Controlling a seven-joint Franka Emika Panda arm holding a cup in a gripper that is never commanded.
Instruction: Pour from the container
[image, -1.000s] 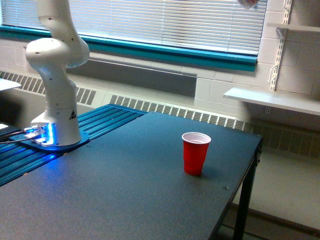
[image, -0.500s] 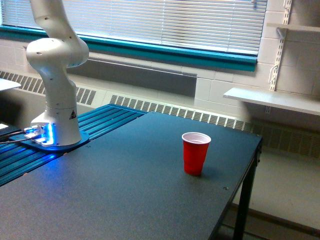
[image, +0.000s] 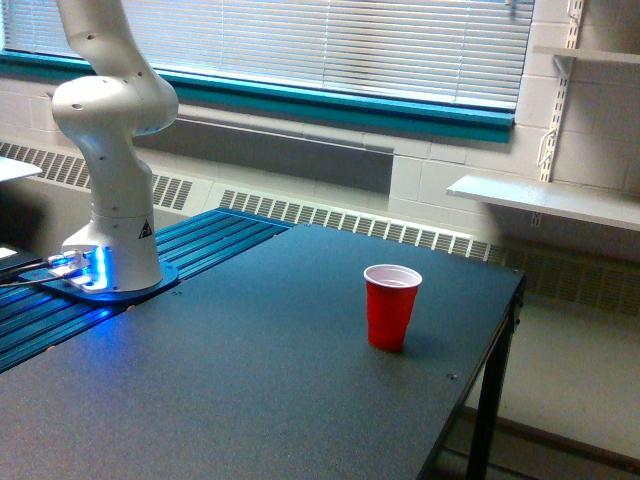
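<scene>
The container is out of view, and so is my gripper; both lie beyond the top edge of the exterior view. Only the arm's white base and lower links (image: 108, 150) show, at the exterior view's left. A red plastic cup (image: 391, 306) with a white inside stands upright on the dark table (image: 250, 390), right of the middle. I cannot see anything inside the red cup from this angle.
The arm's base sits on a blue ribbed plate (image: 170, 260) with a blue light at its foot. The table's right edge (image: 490, 370) drops off near the red cup. White wall shelves (image: 545, 200) hang behind at the right, beside window blinds.
A blurred bit visible at the top edge one second ago has gone up out of the frame. The arm's upper link has shifted slightly left. The red cup has not moved.
</scene>
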